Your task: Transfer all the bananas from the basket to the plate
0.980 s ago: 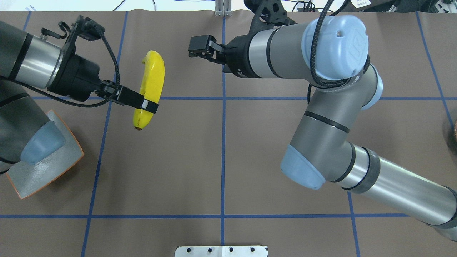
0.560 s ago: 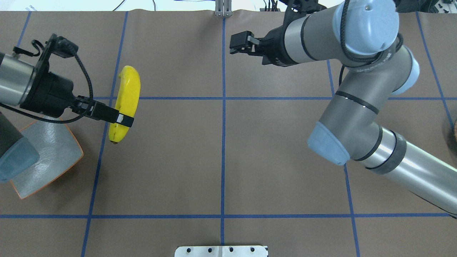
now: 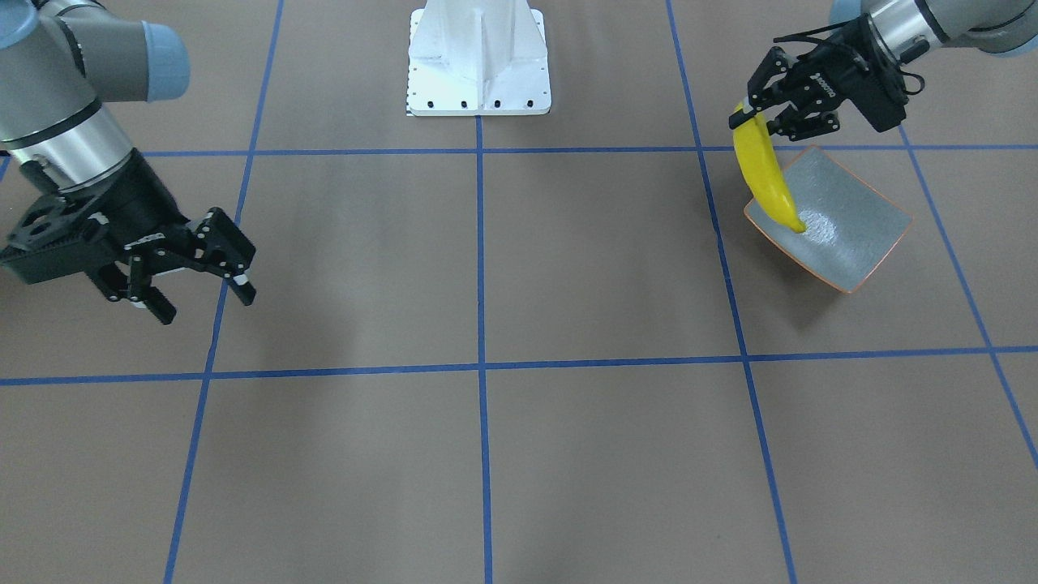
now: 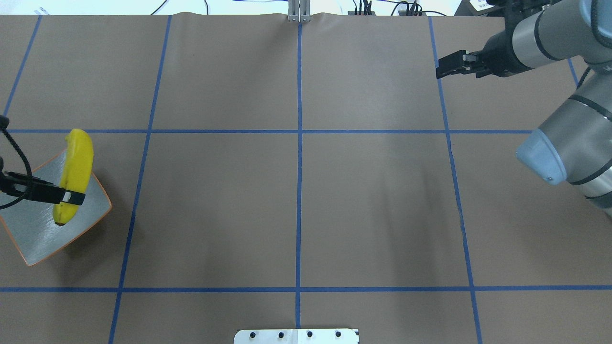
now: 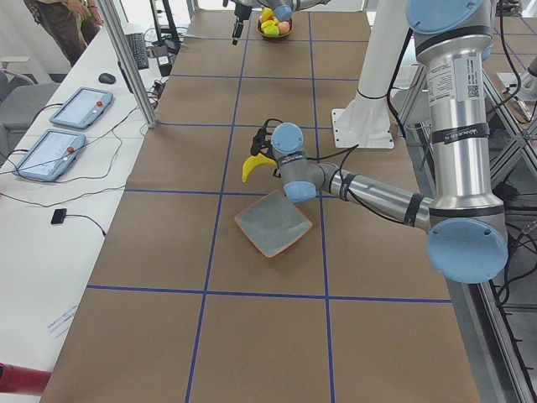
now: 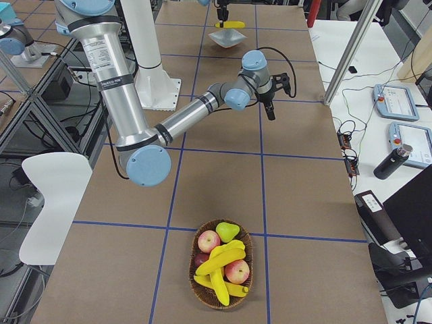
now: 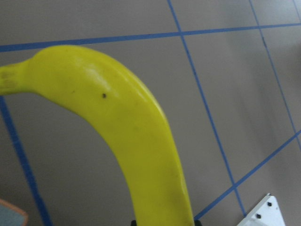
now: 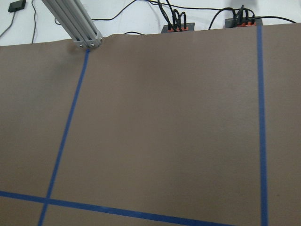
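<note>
One banana [image 3: 766,174] is clamped near one end by the left gripper [image 3: 752,122] above the plate [image 3: 859,243], at 8 o'clock overhead, where the arm is cut off by the frame. The right gripper [image 3: 199,280] is spread wide and empty at 1 o'clock. The remaining bananas [image 6: 226,258] are seen only distantly, in the basket [image 6: 194,287].

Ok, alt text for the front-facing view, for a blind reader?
The left gripper holds a yellow banana by its top end, lower tip over the square grey-green plate. The right gripper hangs open and empty at left above the table.
</note>
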